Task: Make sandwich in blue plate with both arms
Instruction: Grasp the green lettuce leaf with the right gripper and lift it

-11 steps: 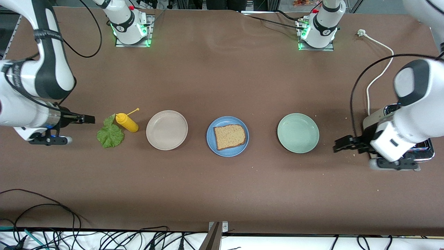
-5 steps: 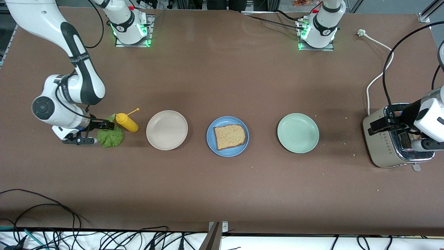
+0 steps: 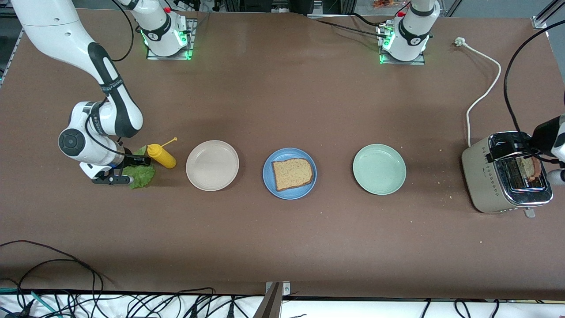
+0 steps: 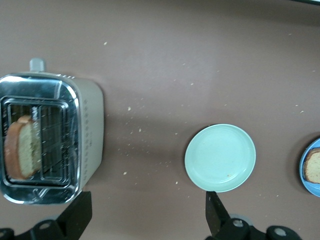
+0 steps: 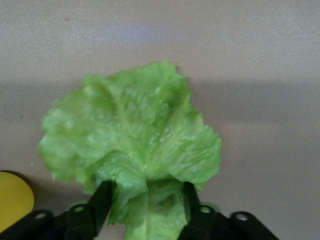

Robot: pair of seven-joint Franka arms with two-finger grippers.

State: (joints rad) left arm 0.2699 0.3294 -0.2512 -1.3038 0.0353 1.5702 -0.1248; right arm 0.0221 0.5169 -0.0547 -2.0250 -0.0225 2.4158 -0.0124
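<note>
Right wrist view: right tool (image 5: 145, 202) apparently closing around lettuce leaf (image 5: 132, 145); left tool (image 4: 147, 212) open.

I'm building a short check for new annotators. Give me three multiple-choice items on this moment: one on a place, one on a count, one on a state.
1. Where is the second bread slice?
A. on the pale green plate
B. in the toaster
C. on the beige plate

2. How many plates are on the table?
A. two
B. three
C. four

3. How do the right hand's fingers stand?
A. either side of the lettuce stem, not yet shut
C. wide open over the blue plate
B. clamped on the mustard bottle

Answers:
1 B: the left wrist view shows the slice upright in a slot of the toaster, under the open left hand.
2 B: beige plate, blue plate holding one slice, pale green plate.
3 A: the right wrist view shows the right hand with a finger each side of the lettuce, with a gap left.
</note>
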